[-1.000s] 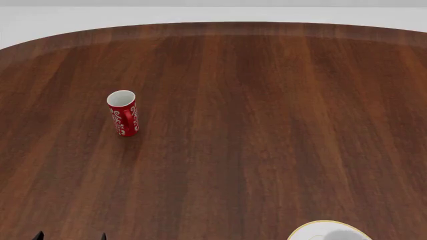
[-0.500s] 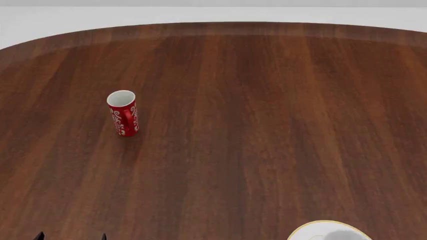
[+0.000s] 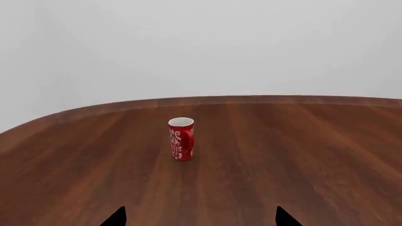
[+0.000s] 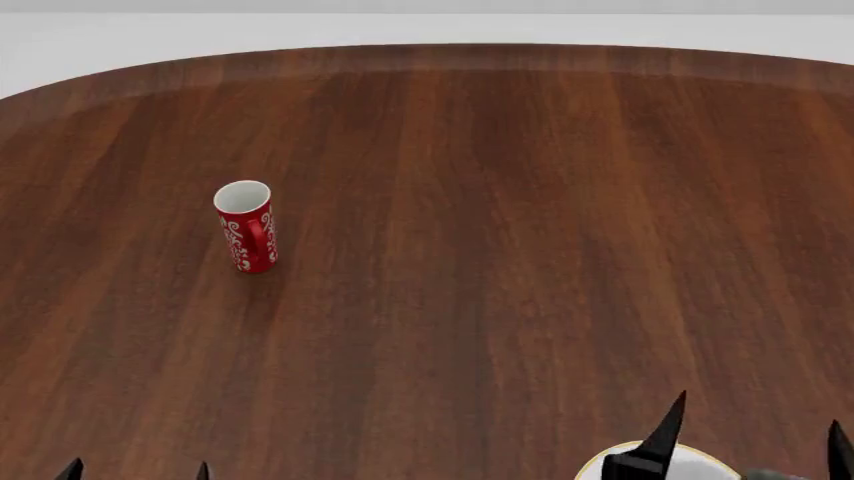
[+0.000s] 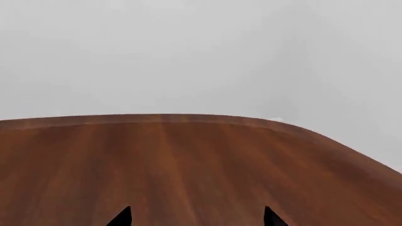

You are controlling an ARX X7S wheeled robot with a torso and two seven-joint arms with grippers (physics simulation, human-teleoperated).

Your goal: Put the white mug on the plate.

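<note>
While the red mug (image 4: 246, 227) stood upright on the tabletop (image 4: 507, 220) toward its left edge, both the left claw (image 4: 134, 470) and right claw (image 4: 750, 440) hung spread and empty near the near edge, the right over the plate (image 4: 694, 462).

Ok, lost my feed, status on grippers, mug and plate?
Both grippers open, empty: left, right above the plate. White mug not in view. Only the red mug and the plate on the table.

Layout around the mug on the table
The mug (image 4: 246, 226) stands upright on the table (image 4: 507, 200), toward its left; the plate (image 4: 638, 463) lies well right of it, nearer the robot
</note>
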